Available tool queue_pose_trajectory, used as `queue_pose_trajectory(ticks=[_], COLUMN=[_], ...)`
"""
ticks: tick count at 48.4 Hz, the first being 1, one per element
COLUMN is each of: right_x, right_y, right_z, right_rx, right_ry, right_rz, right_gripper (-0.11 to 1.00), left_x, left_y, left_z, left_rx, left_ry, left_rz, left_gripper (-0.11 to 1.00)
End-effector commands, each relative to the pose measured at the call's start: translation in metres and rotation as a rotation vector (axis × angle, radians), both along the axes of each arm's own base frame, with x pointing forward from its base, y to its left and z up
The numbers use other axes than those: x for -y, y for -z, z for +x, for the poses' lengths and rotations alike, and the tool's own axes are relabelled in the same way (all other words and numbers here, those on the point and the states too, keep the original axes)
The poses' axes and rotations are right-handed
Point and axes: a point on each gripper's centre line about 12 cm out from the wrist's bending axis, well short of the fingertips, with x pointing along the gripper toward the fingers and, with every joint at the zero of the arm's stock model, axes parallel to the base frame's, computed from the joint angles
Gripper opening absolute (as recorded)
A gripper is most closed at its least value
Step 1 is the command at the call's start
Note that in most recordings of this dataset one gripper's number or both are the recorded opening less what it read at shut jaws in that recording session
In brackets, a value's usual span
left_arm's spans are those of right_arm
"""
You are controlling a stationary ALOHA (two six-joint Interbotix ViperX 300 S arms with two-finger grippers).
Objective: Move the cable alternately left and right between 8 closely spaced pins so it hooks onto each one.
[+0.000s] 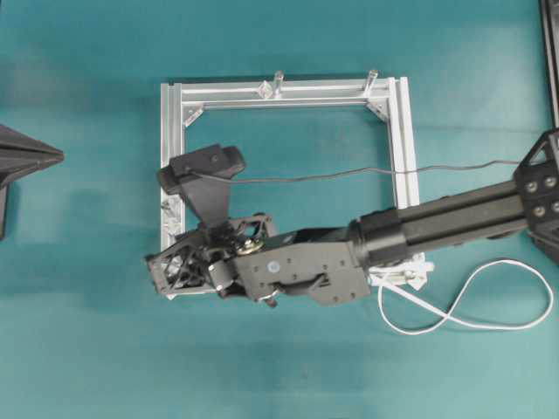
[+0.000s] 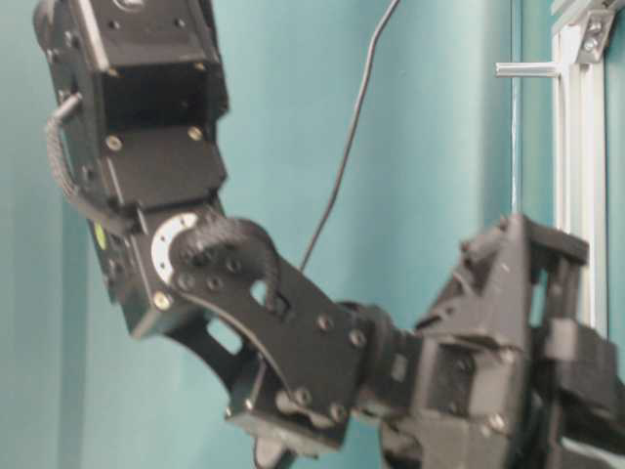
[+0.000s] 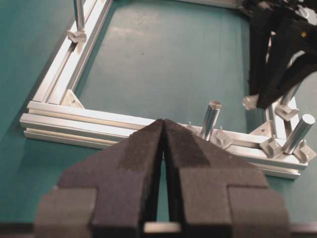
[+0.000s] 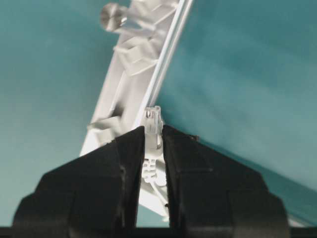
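Between right hand [image 4: 153,144] pads, plug of cable [image 4: 152,121] pinched, unseen overhead; left hand [image 3: 163,148] closed, empty.

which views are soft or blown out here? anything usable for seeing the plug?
Right wrist: the plug is fairly sharp between the right tool's pads, while the rail and the post behind it are blurred and overexposed. Left wrist: the shut left tool is soft up close; the frame is crisp. Table-level: the arm is blurred. Overhead: even light, with the cable clear.
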Motion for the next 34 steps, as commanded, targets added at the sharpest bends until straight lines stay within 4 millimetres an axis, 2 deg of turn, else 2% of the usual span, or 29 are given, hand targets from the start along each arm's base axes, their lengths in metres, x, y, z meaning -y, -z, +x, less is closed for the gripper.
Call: queue_pose_trajectory(ticks=[1,17,34], right_x=[-0.01,-0.031,-0.032], right_y=[-0.021,-0.018,-0.018], right_z=[0.007,0.003,0.003], right_rx=[0.06,0.048,0.048], right_ry=[-0.02,-0.044,-0.044], right_rz=[0.015,0.04,0.039], right_gripper=[0.14,0.14,0.14], left_x=[0.0,0.0,0.0], left_y=[-0.004,-0.004,-0.004], left_z=[0.001,0.002,0.002], left_rx=[0.013,0.013,0.011], left_ry=[-0.001,-0.001,-0.001], left_rz=[-0.002,-0.002,-0.004], left_gripper=[0.0,0.0,0.0])
